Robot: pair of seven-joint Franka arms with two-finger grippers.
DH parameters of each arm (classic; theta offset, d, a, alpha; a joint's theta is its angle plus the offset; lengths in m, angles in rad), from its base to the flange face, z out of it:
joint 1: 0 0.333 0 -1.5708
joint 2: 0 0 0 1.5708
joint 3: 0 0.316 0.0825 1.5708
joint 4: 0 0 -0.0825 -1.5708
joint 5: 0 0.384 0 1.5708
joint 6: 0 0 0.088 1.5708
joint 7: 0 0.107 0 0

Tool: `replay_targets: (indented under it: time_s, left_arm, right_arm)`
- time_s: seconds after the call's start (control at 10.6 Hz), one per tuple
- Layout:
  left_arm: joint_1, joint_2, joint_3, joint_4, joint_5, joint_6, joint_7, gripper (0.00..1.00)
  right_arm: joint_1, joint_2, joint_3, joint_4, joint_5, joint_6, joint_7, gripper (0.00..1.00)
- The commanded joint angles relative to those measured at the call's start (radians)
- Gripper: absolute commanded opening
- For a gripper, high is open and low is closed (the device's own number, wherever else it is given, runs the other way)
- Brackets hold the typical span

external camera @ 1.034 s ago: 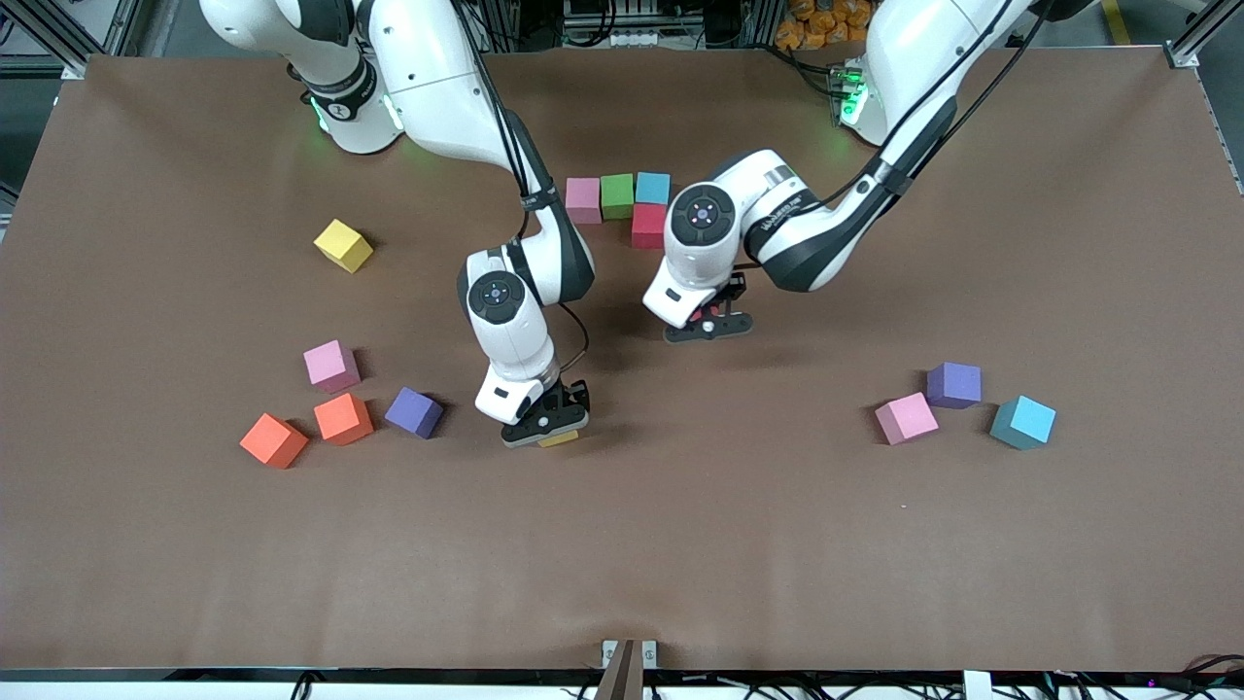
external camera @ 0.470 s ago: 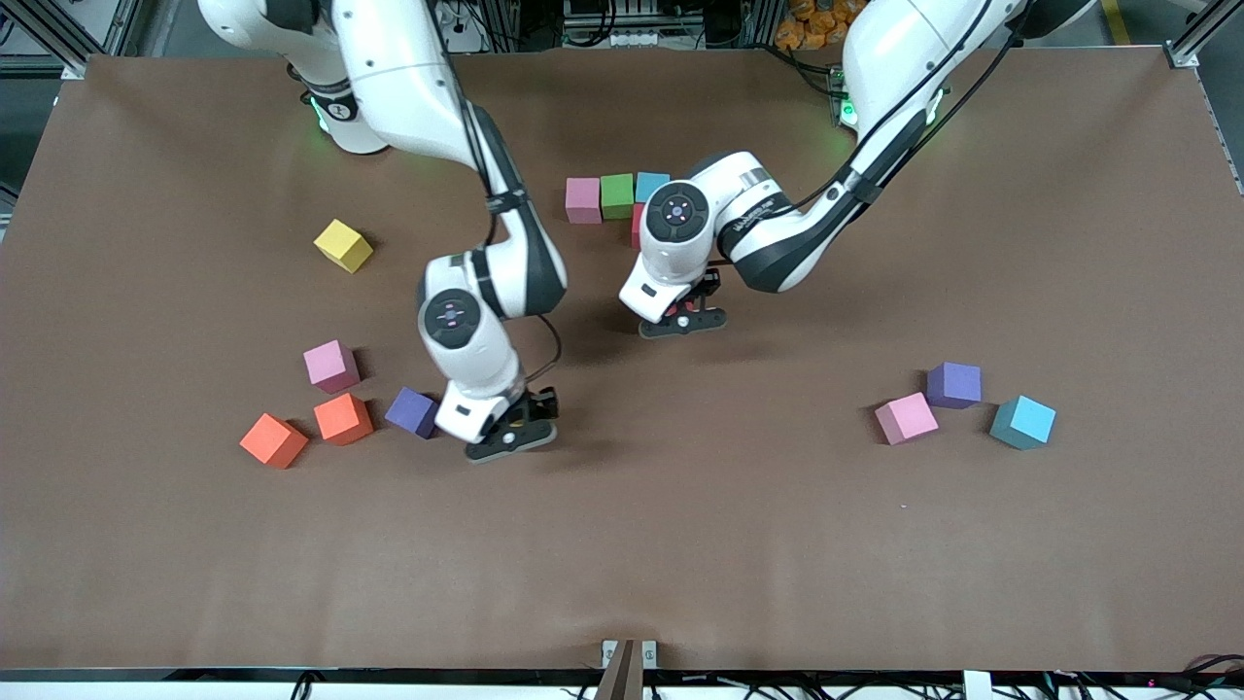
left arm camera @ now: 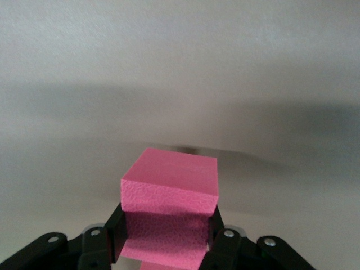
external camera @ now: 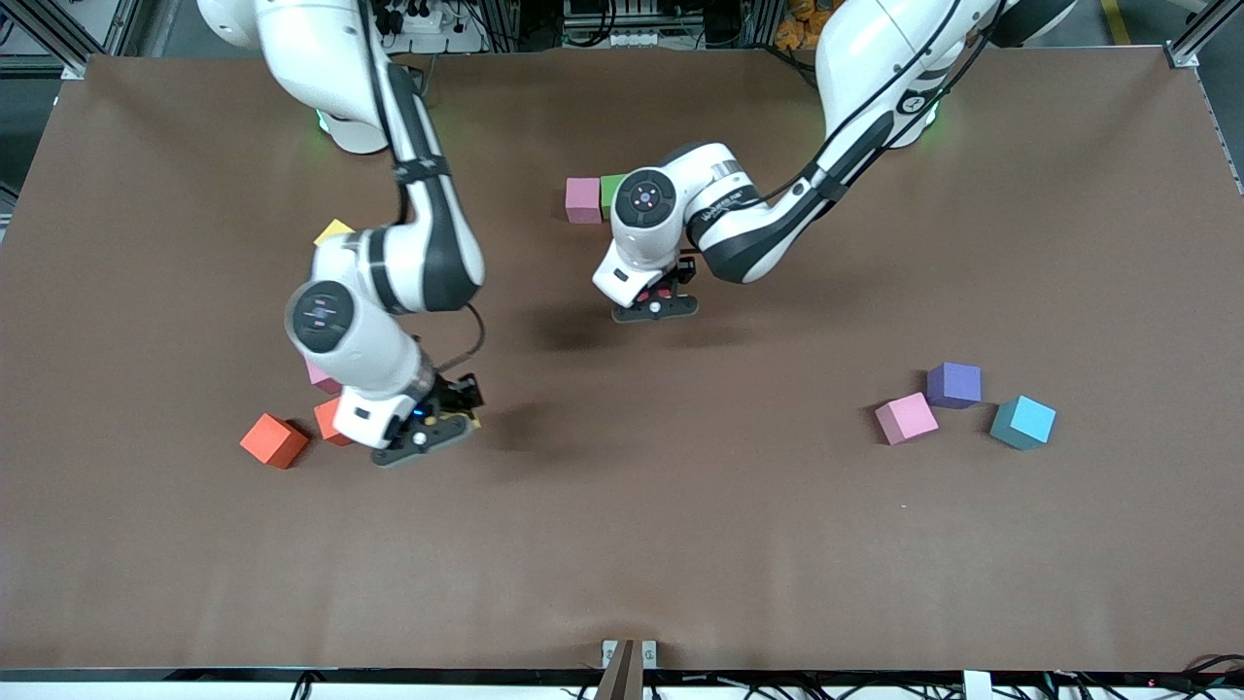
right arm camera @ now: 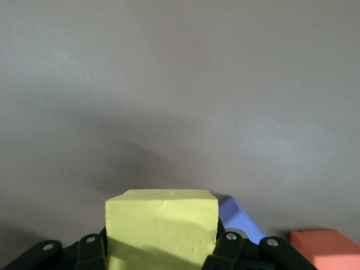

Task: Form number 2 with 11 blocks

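Note:
My right gripper [external camera: 424, 442] hangs over the table beside the orange blocks and is shut on a yellow block [right arm camera: 162, 225]. The left gripper [external camera: 654, 307] is shut on a pink block [left arm camera: 169, 197] above bare table, just nearer the front camera than the started number 2. Of that figure only a pink block [external camera: 582, 199] and a green block [external camera: 611, 187] show; the left arm covers the rest. A purple block [right arm camera: 241, 218] and an orange block [right arm camera: 323, 247] lie under the right gripper.
Toward the right arm's end lie two orange blocks [external camera: 273, 439] [external camera: 328, 418], a pink block [external camera: 319, 377] and a yellow block [external camera: 332, 230], partly covered by the arm. A pink [external camera: 906, 417], a purple [external camera: 953, 384] and a light blue block [external camera: 1023, 421] lie toward the left arm's end.
The right gripper has lifted the yellow block off the table's middle and carried it toward the orange blocks. The left gripper has drifted with its pink block toward the pink and green row.

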Motion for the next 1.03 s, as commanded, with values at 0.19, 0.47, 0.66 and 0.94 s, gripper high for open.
replay_targets:
  time_s: [0.19, 0.47, 0.66, 0.94]
  left_arm:
    - [-0.052, 0.035, 0.016, 0.014, 0.002, -0.017, -0.063, 0.59]
    - [-0.092, 0.035, 0.042, 0.01, 0.005, -0.05, -0.088, 0.59]
    - [-0.09, 0.031, 0.042, -0.003, 0.007, -0.06, -0.088, 0.59]
    - [-0.09, 0.029, 0.041, -0.004, 0.007, -0.085, -0.088, 0.59]
  right_arm:
    - [0.007, -0.203, -0.084, -0.185, 0.006, -0.095, -0.177, 0.04]
    - [0.01, -0.213, -0.116, -0.214, 0.006, -0.147, -0.175, 0.04]
    - [0.042, -0.225, -0.116, -0.243, 0.009, -0.145, -0.148, 0.04]
    - [0.098, -0.228, -0.116, -0.272, 0.009, -0.148, -0.066, 0.04]
